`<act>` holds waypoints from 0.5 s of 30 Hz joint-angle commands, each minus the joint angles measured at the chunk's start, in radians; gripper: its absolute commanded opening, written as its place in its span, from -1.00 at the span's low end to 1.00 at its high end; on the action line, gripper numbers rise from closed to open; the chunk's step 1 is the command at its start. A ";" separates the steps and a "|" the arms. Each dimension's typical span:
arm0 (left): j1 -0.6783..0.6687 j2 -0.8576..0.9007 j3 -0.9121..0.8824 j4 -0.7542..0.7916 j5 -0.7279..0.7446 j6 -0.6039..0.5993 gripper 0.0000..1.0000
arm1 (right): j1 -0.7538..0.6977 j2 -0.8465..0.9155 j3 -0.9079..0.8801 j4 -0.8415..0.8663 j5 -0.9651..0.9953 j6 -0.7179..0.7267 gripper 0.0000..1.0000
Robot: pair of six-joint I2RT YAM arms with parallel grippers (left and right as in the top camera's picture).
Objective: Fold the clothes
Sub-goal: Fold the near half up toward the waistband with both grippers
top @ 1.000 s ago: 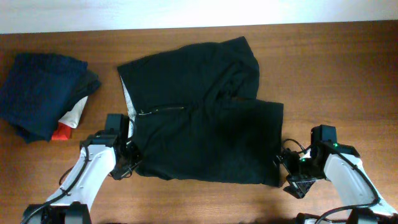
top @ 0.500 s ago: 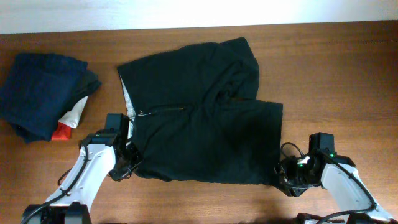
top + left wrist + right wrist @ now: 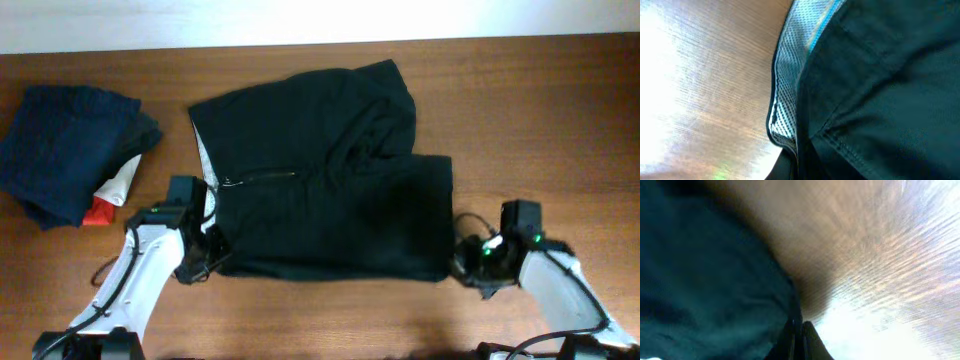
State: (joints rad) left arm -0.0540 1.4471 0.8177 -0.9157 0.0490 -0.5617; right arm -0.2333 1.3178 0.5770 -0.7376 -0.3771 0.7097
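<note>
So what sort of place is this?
Likely a robot test bench, not a home: a left arm and right arm flank a black garment spread on a wooden table, folded navy garments piled aside.

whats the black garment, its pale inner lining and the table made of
Black garment: soft woven cloth, matte, going by limp folds and stitched seams; the fibre is unclear. Pale lining: mesh, its net pattern shows in the left wrist view. Table: wood or wood-look laminate, with grain streaks and a slight sheen.
</note>
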 commanded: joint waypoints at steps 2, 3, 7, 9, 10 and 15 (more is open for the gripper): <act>-0.047 -0.024 0.185 -0.109 -0.019 0.164 -0.99 | -0.005 -0.003 0.368 -0.175 0.221 -0.195 -0.92; -0.060 -0.029 0.236 -0.157 -0.018 0.180 -1.00 | -0.005 -0.003 0.431 -0.213 0.245 -0.219 -0.93; -0.082 -0.054 0.418 -0.314 -0.016 0.201 -0.99 | -0.005 -0.003 0.707 -0.384 0.320 -0.295 -0.92; -0.082 -0.077 0.511 -0.383 -0.016 0.201 -0.99 | -0.005 -0.003 0.811 -0.453 0.341 -0.318 -0.92; -0.082 -0.089 0.549 -0.411 -0.016 0.201 -0.99 | -0.005 -0.003 0.850 -0.488 0.349 -0.317 -0.92; -0.082 -0.188 0.692 -0.534 -0.015 0.201 -0.99 | -0.005 -0.005 0.967 -0.637 0.394 -0.354 -0.92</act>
State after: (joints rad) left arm -0.1513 1.3346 1.4475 -1.4120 0.1333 -0.3847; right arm -0.2218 1.3182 1.4857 -1.3674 -0.1623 0.4061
